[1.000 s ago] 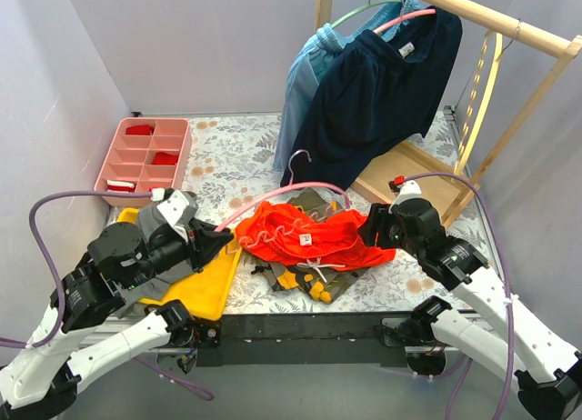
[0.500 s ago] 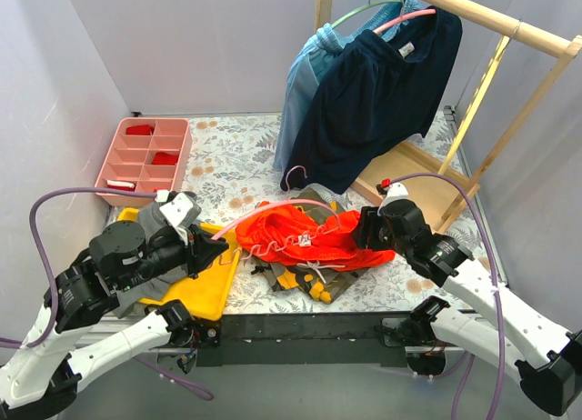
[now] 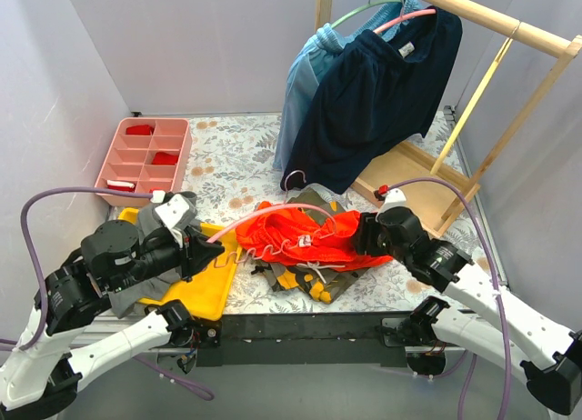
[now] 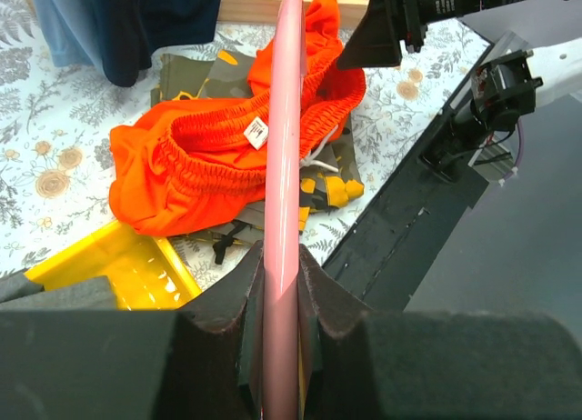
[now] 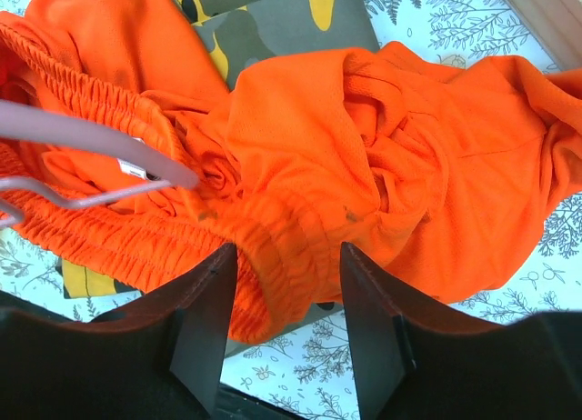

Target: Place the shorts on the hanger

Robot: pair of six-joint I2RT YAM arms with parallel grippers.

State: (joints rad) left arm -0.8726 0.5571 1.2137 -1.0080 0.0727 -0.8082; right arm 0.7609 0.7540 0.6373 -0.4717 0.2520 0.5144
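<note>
- Squeezing one end of the hanger (image 4: pixel 284 120) in the left gripper (image 4: pixel 280 256), both fingers pressed right up against the pink plastic.
- Pointing that hanger straight out ahead of the left gripper, arching it over the shorts (image 4: pixel 182 156) toward the right gripper (image 5: pixel 286 256).
- Seeing, in the right wrist view, the far tip of the pink arm lying on the orange fabric right by the white tag, just ahead and to the left of the right fingers.
- Keeping the right gripper's fingers spread wide, with the elastic waistband bunching across the gap between them. Honestly not seeing any real pinch there, and can't tell whether the fabric is touching either finger.
- Finding the shorts crumpled in a heap between the two grippers, resting on the camouflage garment (image 3: pixel 309 279), which is poking out on the near side.
- Spotting a flat yellow piece (image 3: pixel 205 284) directly under the left gripper, next to the heap.
- Noticing, well ahead of both grippers, navy shorts (image 3: pixel 373 102) hanging on a wooden rack (image 3: pixel 509 25).
- Also catching a pink tray (image 3: pixel 145 152) ahead and to the left of the left gripper, on the flowery table (image 3: pixel 227 156).
</note>
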